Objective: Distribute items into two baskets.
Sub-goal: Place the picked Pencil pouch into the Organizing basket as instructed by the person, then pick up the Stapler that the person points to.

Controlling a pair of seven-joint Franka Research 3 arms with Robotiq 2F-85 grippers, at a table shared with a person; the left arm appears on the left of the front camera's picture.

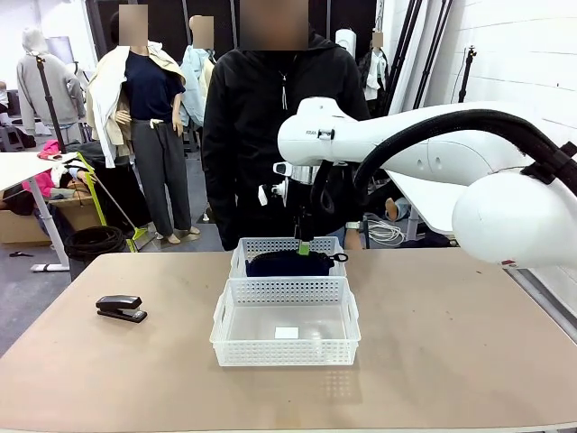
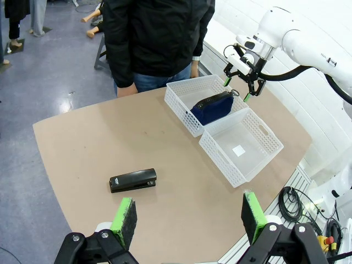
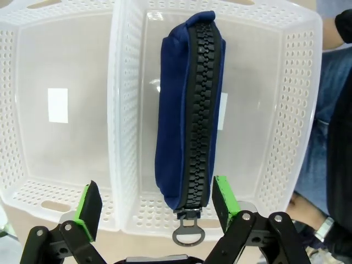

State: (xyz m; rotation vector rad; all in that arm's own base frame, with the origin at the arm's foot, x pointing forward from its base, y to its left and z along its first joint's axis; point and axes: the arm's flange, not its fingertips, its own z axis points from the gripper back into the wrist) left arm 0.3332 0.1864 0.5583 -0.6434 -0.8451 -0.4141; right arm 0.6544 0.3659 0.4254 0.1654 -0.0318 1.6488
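Note:
The dark navy zip pouch (image 1: 290,263) (image 2: 212,107) (image 3: 187,110) lies in the far basket (image 1: 270,244) (image 2: 181,107) (image 3: 300,99), zipper up. My right gripper (image 1: 305,236) (image 2: 242,82) (image 3: 157,202) hangs open just above it, green pads apart and nothing between them. The near basket (image 1: 285,347) (image 2: 220,159) (image 3: 33,132) touches the far one and holds only its white label. The black stapler (image 1: 121,308) (image 2: 132,180) lies on the table at the left. My left gripper (image 2: 188,217) is open, high above the table near the stapler.
A person in a black jacket (image 1: 261,117) stands at the far edge behind the baskets. The tan table (image 1: 451,334) has free room on both sides of the baskets. Cables (image 2: 291,201) lie beyond the table's corner.

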